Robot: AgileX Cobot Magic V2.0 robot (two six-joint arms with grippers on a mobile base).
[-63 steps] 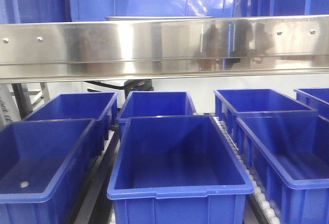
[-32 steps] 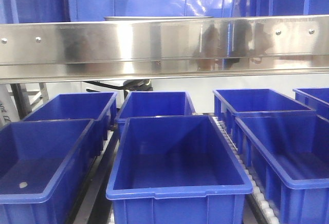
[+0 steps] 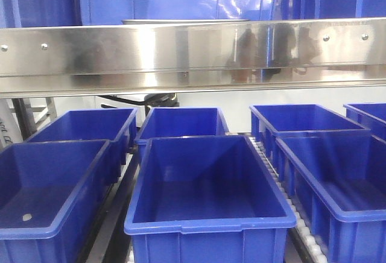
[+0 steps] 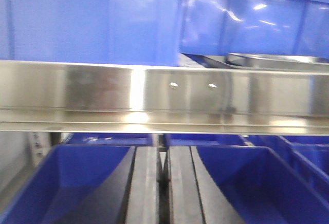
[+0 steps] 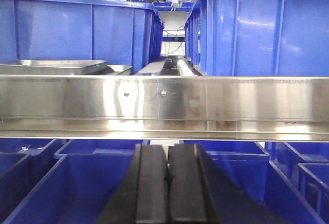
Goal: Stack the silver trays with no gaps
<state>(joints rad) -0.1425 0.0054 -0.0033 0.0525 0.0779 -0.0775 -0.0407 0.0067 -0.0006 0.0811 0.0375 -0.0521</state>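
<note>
Behind the steel beam, on the upper level, a silver tray (image 5: 51, 64) shows at the left of the right wrist view, with the rim of a second silver tray (image 5: 117, 70) beside it. The left wrist view catches a tray rim (image 4: 277, 58) at upper right. In the front view only a thin tray edge (image 3: 184, 21) peeks over the beam. My left gripper (image 4: 163, 149) is shut with nothing in it, below the beam and over blue bins. The right gripper (image 5: 167, 147) is likewise shut and empty, below the beam. Both are apart from the trays.
A long steel beam (image 3: 193, 55) with screw heads crosses every view between grippers and trays. Deep blue bins (image 3: 208, 184) fill the lower level on roller tracks. Tall blue bins (image 5: 257, 26) stand on the upper level, right of and behind the trays.
The front view has slid a few pixels to the left. Nothing else has visibly moved.
</note>
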